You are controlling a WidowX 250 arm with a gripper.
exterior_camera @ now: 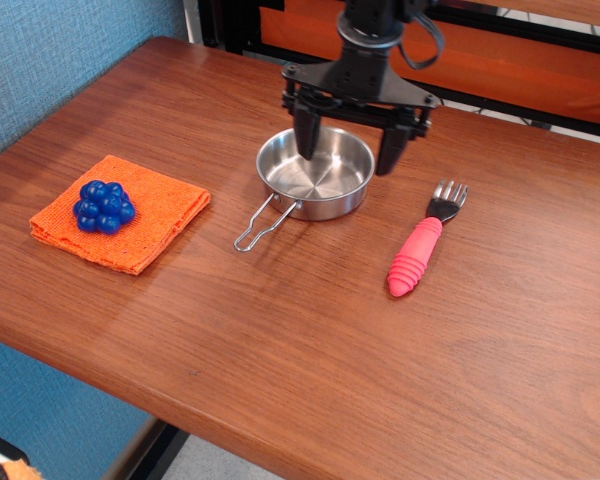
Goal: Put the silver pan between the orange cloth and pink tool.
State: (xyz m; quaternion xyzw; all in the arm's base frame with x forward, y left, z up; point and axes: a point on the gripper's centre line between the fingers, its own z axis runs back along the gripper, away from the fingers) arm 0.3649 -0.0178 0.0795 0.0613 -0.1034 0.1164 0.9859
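Note:
The silver pan (pixel 315 175) sits on the wooden table, its wire handle (pixel 258 228) pointing front-left. The orange cloth (pixel 120 211) lies to its left. The pink tool (pixel 420 247), a fork with silver tines, lies to its right. The pan is between the two. My gripper (pixel 350 147) hangs above the pan's back right part, wide open and empty, with one finger (pixel 308 133) over the pan and the other past its right rim.
A blue bumpy ball cluster (pixel 104 206) rests on the orange cloth. An orange and black frame (pixel 500 55) runs along the table's far edge. A blue wall (pixel 50 55) stands at the left. The table's front edge (pixel 280 440) is near.

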